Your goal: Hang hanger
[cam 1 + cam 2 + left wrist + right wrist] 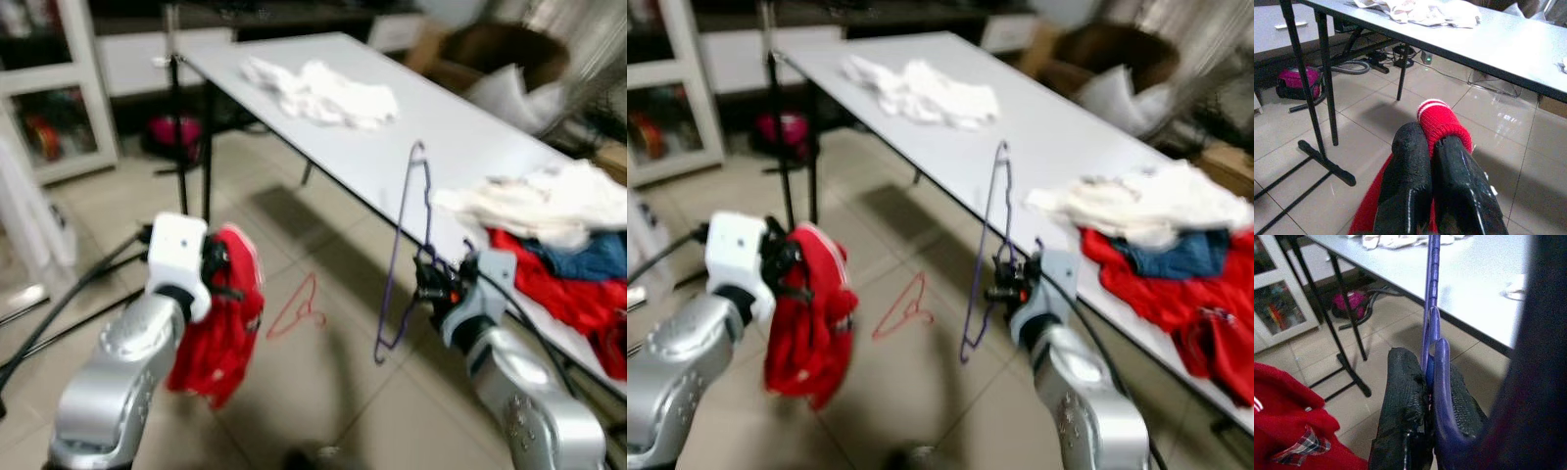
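Purple hanger point(400, 257): held upright in my right gripper point(427, 279), off the floor, in front of the near edge of the white table point(431, 127); one end pointed up.
Right gripper: my two black fingers point(1400, 406) were clenched on the hanger's wire, as the right wrist view showed; the arm was raised beside the table edge.
Left gripper point(217, 269): my fingers point(1410, 181) were clamped on a red garment point(220, 328), which hung down from them above the tiled floor point(323, 392); a red cuff with white stripes point(1437, 115) stuck out past the fingertips.
Red hanger point(296, 308): lay flat on the floor between my two arms, apart from both grippers.
Table top: a white cloth heap point(323, 90) at the far end; a mixed pile of white, blue and red clothes point(563, 230) at the near end, just beside my right arm.
Black stand point(176, 127): stood on the floor at the far corner of the table.
Image quality: both eye views were blurred.
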{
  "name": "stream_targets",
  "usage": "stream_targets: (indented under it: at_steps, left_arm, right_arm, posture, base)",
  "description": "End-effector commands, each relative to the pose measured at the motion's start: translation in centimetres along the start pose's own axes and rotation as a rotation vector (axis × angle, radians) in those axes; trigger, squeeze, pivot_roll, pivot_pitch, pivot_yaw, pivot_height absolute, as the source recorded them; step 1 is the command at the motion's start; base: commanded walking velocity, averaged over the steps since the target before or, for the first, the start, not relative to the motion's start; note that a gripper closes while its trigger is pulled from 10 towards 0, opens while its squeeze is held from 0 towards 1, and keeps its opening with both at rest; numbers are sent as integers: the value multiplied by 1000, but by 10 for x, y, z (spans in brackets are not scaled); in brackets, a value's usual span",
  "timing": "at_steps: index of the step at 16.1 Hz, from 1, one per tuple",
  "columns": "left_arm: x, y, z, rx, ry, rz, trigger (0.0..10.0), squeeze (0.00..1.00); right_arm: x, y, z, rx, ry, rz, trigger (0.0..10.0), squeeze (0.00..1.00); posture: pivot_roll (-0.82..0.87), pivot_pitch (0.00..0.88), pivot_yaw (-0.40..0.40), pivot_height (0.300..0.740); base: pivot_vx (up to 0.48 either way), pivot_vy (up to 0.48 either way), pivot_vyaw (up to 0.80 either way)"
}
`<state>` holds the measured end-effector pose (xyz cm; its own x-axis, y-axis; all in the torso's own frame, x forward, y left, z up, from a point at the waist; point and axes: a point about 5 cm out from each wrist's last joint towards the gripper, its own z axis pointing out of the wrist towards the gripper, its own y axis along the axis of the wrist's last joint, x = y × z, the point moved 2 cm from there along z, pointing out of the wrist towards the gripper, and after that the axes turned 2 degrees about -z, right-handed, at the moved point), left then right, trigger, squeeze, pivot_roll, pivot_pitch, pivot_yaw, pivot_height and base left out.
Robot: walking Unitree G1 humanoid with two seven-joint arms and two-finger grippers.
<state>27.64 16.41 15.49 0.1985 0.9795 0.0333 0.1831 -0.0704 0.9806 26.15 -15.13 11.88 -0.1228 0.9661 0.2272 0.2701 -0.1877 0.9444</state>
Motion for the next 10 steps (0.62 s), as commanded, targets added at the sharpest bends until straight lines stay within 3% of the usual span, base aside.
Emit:
stream_targets:
  at_steps: [1, 10]
  left_arm:
    - [-11, 10, 3, -43, -47, -11, 10000, 0]
    - [-15, 13, 13, -52, -58, -12, 10000, 0]
  right_arm:
    - [-12, 5, -4, -14, -54, -13, 10000, 0]
    - [-20, 13, 3, -19, -87, -53, 10000, 0]
  posture:
    - [-78, 22, -107, 740]
    - [-79, 0, -101, 740]
  base:
    - [0, 0, -800]
    - [0, 0, -800]
